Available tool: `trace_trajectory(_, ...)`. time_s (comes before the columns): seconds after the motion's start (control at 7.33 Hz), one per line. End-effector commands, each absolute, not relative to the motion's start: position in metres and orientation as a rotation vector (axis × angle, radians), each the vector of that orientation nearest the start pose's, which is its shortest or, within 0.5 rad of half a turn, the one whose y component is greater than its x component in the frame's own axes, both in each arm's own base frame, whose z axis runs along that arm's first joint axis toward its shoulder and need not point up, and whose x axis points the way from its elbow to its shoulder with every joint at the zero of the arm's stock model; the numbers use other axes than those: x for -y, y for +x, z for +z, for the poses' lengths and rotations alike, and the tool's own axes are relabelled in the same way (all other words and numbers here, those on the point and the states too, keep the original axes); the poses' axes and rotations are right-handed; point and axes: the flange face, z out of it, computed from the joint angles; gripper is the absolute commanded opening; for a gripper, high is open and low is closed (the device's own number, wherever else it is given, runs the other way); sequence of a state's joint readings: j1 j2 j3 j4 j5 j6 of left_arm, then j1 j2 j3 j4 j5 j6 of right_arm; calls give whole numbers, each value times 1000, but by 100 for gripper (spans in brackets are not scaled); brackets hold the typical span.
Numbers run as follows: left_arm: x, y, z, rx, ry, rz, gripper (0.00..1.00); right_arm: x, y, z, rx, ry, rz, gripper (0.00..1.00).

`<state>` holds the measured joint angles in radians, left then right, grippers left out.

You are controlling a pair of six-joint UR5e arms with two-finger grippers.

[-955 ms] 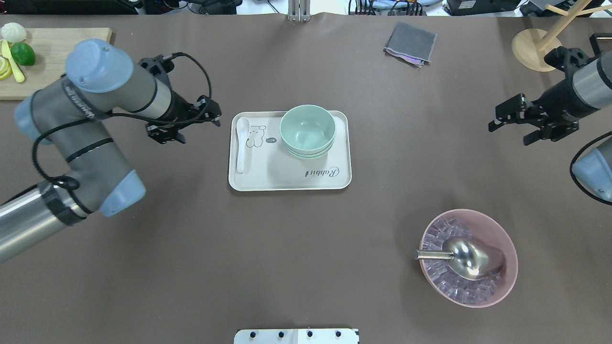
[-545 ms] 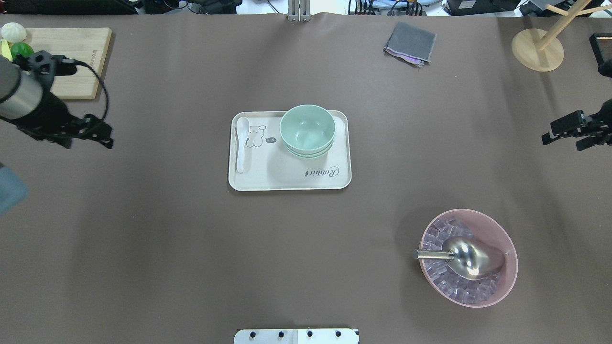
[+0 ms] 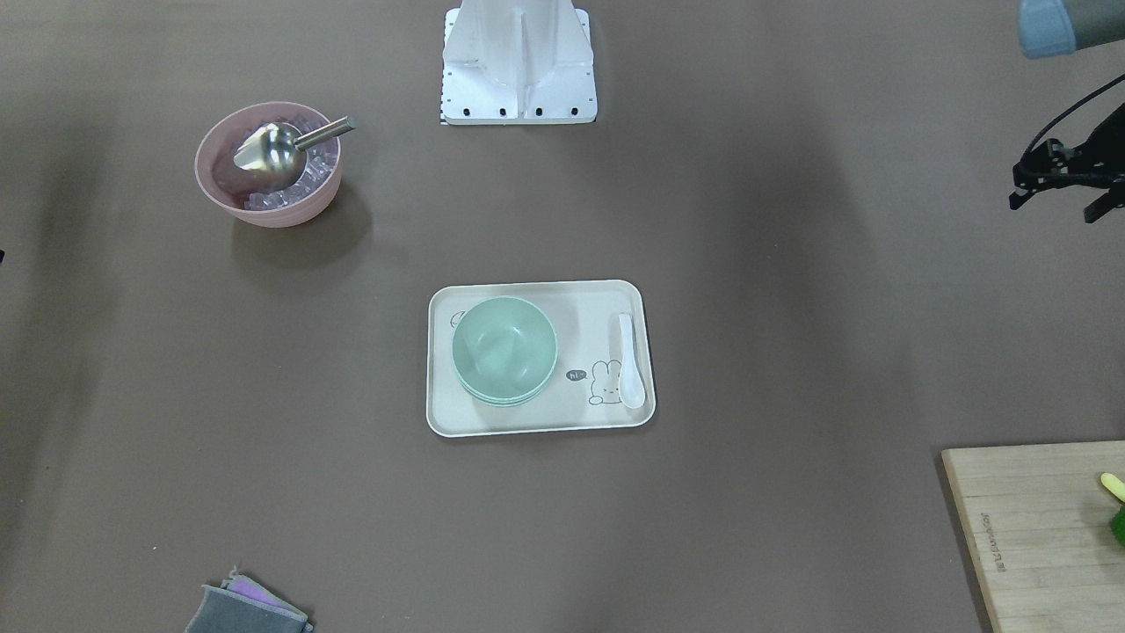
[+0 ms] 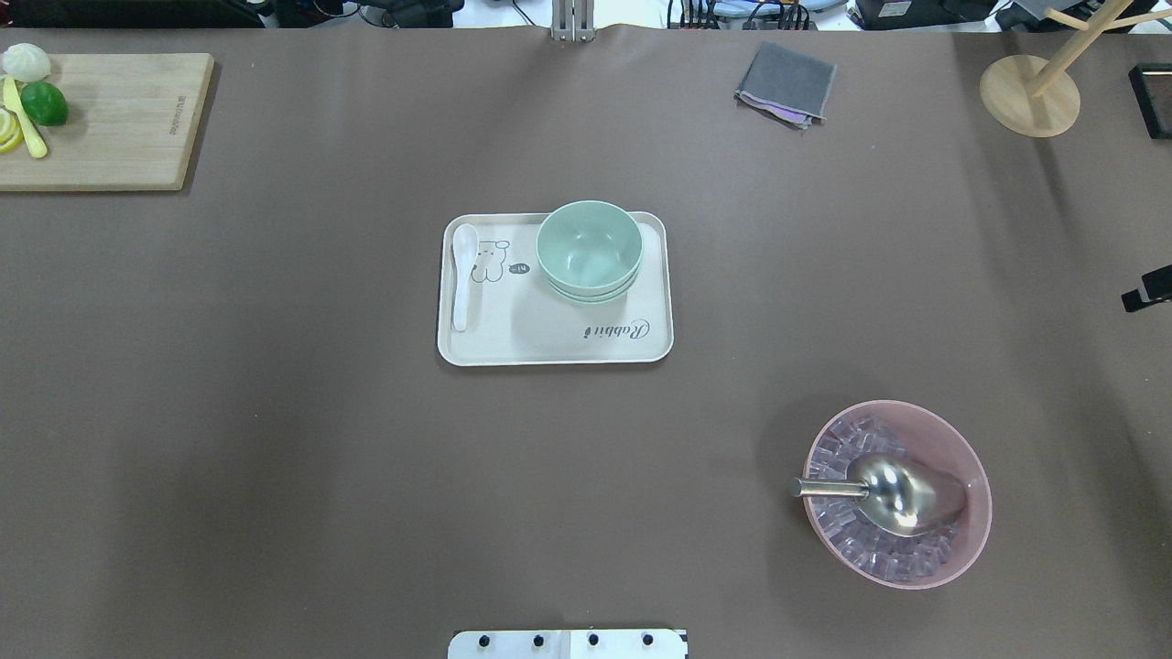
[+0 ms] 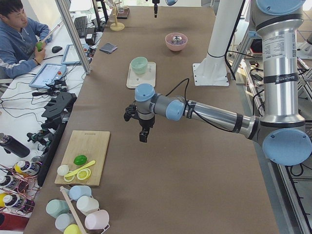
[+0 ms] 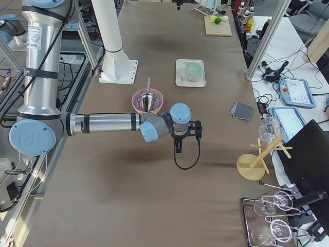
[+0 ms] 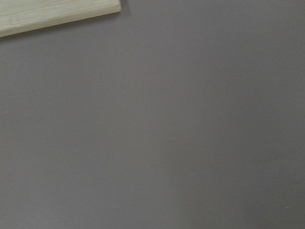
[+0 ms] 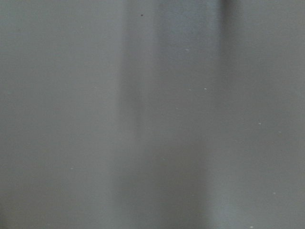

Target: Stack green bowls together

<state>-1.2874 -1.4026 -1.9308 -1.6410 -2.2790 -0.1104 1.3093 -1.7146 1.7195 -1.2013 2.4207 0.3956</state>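
Note:
The green bowls [image 4: 588, 249] sit nested in one stack on the far right part of a cream tray [image 4: 549, 337] at mid-table; they also show in the front-facing view [image 3: 504, 350]. My left gripper [image 3: 1050, 207] hangs above the table far to the tray's left, its fingers apart and empty. It is out of the overhead view. My right gripper [image 4: 1144, 293] is far to the tray's right. Only one finger of it shows at the overhead view's right edge. The left wrist view shows bare table and a corner of the cutting board, the right one only bare table.
A white spoon [image 4: 462, 275] lies on the tray's left side. A pink bowl [image 4: 952, 428] with ice and a metal scoop stands near right. A cutting board [image 4: 119, 119] with fruit is far left, a grey cloth [image 4: 786, 84] and a wooden stand [image 4: 1027, 96] far right.
Both arms have drawn back outward from the tray, the left one leaving the overhead view, the right one nearly so. The bowl stack has not moved.

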Motion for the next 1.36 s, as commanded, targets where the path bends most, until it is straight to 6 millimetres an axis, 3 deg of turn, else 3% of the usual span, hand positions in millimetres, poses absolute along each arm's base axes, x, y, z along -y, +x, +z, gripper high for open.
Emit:
trace_trajectory(0.0,410,40,597,-729,54,258,99,443,-22,632,839,45,-86,100)
trace_trajectory(0.14,410,40,598,-729,61,269,99,442,-13,633,833,28,-91,100)
trace_trajectory(0.41,415,41,596,-729,64,269,99,443,-14,635,830,19,-91,100)
trace_trajectory(0.68,412,28,600,-725,60,244,99,445,-15,635,829,7,-87,100)
trace_trajectory(0.82,411,20,604,-729,58,253,99,452,-12,622,832,9,-78,100)
trace_trajectory(0.95,423,17,609,-728,13,238,99,452,-18,618,829,-15,-82,100)
trace_trajectory(1.09,432,0,606,-723,-5,246,99,463,-25,613,826,-12,-96,100)
trace_trajectory(1.23,449,-16,604,-717,-19,280,99,463,-20,614,824,-8,-87,100)
